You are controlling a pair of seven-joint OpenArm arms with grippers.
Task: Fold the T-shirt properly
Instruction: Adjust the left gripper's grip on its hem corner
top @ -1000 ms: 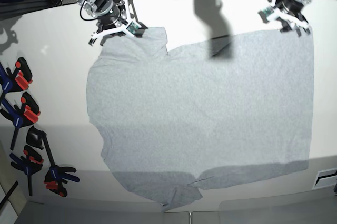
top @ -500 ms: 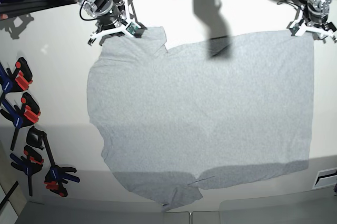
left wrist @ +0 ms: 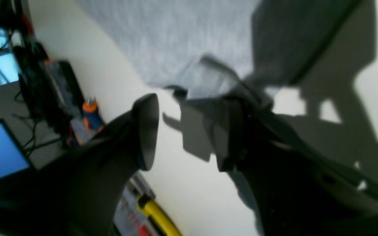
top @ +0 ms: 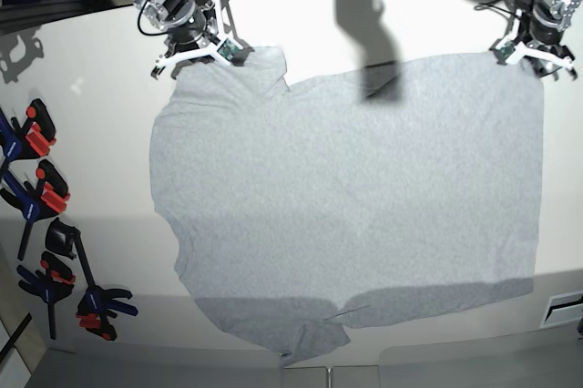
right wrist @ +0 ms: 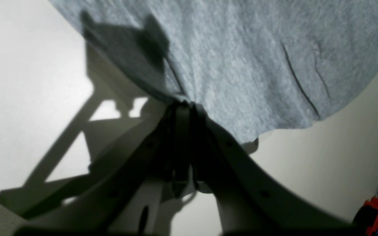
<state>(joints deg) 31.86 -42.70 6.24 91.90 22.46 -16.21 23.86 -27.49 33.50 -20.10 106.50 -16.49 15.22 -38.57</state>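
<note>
Left wrist view: motion-blurred throughout; the corner of the light heather-grey cotton T-shirt (left wrist: 189, 49) beyond the dark fingertips (left wrist: 148, 127) is smeared, its hem line indistinct. Background clutter at the picture's left edge is unreadable. Right wrist view: the pinched fabric edge vanishes between the closed jaws. Base view: the shirt's lower sleeve (top: 314, 344) nearly meets the bottom edge.
</note>
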